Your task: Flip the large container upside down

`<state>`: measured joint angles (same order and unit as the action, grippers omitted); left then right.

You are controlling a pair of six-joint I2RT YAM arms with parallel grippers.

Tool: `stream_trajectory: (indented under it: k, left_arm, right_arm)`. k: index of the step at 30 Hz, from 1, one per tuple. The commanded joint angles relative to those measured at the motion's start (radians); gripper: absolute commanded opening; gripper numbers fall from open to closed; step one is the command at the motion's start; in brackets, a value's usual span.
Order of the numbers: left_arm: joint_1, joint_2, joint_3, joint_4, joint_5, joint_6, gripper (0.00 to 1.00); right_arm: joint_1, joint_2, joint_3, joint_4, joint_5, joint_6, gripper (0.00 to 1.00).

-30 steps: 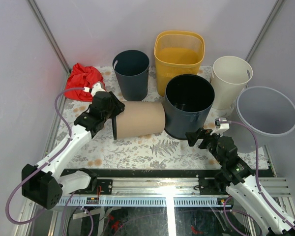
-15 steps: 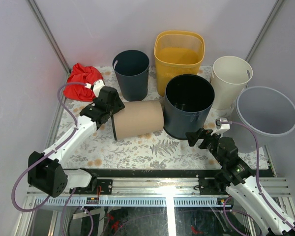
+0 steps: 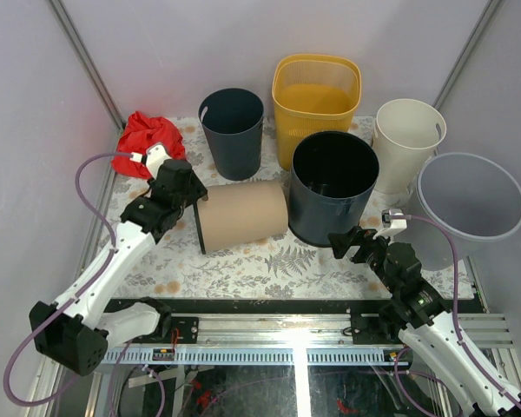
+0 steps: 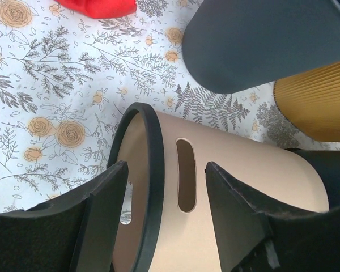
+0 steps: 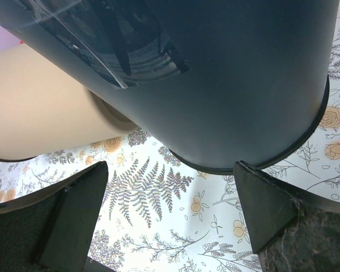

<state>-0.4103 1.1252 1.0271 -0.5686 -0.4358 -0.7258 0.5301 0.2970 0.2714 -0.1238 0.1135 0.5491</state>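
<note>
The large tan container (image 3: pixel 243 213) lies on its side left of the counter's (image 3: pixel 269 265) middle, with its mouth toward the left edge and its base by the dark bin (image 3: pixel 334 187). The left tool (image 4: pixel 165 170) straddles its black rim (image 4: pixel 153 187), fingers apart and unclamped. The right tool (image 5: pixel 170 170) gapes wide, holding nothing. The container is probably light, stiff, smooth-walled plastic, so grip the rim beside the hand slot (image 4: pixel 187 175).

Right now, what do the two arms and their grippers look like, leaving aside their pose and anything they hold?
The left arm and right arm both have white links with black joint housings. A thin purple cable loops loosely beside each one up to the wrist. The left gripper and right gripper are black, with broad, flat, wedge-shaped matte fingers.
</note>
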Motion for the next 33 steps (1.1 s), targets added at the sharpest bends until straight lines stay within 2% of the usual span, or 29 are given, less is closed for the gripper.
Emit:
stream_trajectory:
  k: [1, 8, 12, 15, 19, 24, 27, 32, 33]
  left_arm:
    - [-0.001, -0.053, -0.034, -0.028, -0.03, -0.024, 0.55]
    - [-0.027, -0.142, -0.108, -0.063, -0.002, -0.079, 0.48]
    - [-0.042, -0.141, -0.142, -0.065, 0.0, -0.093, 0.34]
    - [-0.067, -0.14, -0.153, -0.063, -0.009, -0.115, 0.29]
    - [-0.09, -0.119, -0.152, -0.062, -0.04, -0.125, 0.16]
    - [-0.095, -0.063, -0.139, -0.037, -0.083, -0.115, 0.03]
    - [-0.098, -0.015, -0.116, -0.026, -0.106, -0.108, 0.0]
    - [-0.113, 0.041, -0.079, 0.009, -0.174, -0.097, 0.0]
    - [-0.115, 0.05, -0.073, 0.012, -0.193, -0.1, 0.03]
  right_arm:
    - [-0.004, -0.004, 0.002, 0.024, 0.01, 0.005, 0.99]
    - [-0.004, -0.001, 0.002, 0.026, 0.011, 0.005, 0.99]
    - [-0.004, -0.001, 0.002, 0.026, 0.01, 0.005, 0.99]
    - [-0.004, -0.003, 0.002, 0.023, 0.011, 0.005, 0.99]
    - [-0.003, -0.01, 0.002, 0.022, 0.011, 0.006, 0.99]
    - [-0.004, -0.015, 0.001, 0.018, 0.012, 0.006, 0.99]
    - [-0.004, -0.018, 0.002, 0.016, 0.014, 0.008, 0.99]
    - [-0.003, -0.018, 0.002, 0.017, 0.014, 0.008, 1.0]
    - [-0.003, -0.018, 0.002, 0.016, 0.014, 0.008, 0.99]
